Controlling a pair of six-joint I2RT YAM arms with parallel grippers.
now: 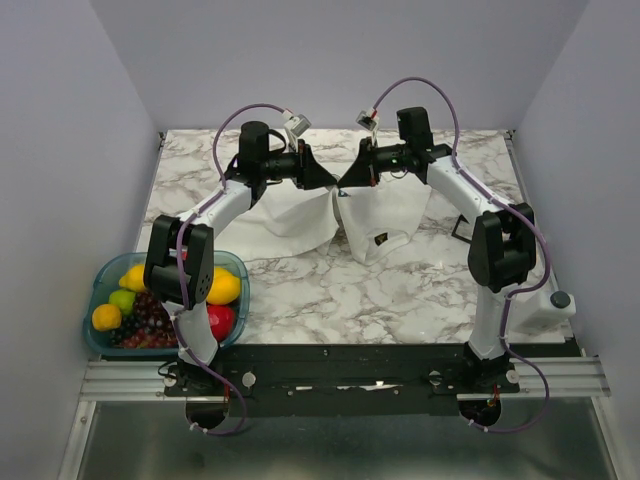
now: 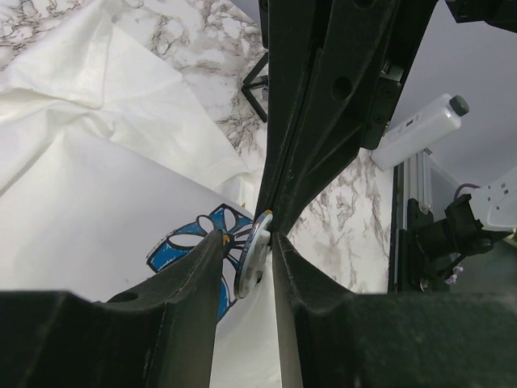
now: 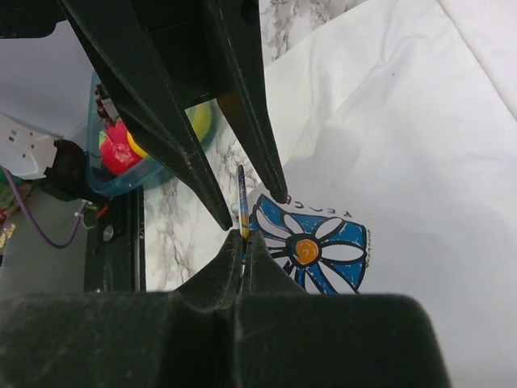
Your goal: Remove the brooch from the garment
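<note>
The brooch (image 2: 250, 260) shows edge-on as a thin round disc with a white back piece. It sits between the fingers of my left gripper (image 2: 249, 242). The right-hand finger (image 2: 303, 279) touches the back piece, and a gap shows at the other finger. My right gripper (image 3: 244, 236) is shut on the rim of the brooch (image 3: 242, 198), tip to tip with the left. The white garment (image 1: 290, 225) lies spread on the table, and a fold of it rises to the two grippers (image 1: 335, 185). Cloth hangs right under the disc (image 2: 246, 339).
A blue flower logo (image 3: 311, 250) with an orange centre is printed on the cloth below the grippers. A tub of fruit (image 1: 100, 290) stands front left. A white bottle (image 2: 420, 129) and a small black frame (image 1: 462, 230) are on the right.
</note>
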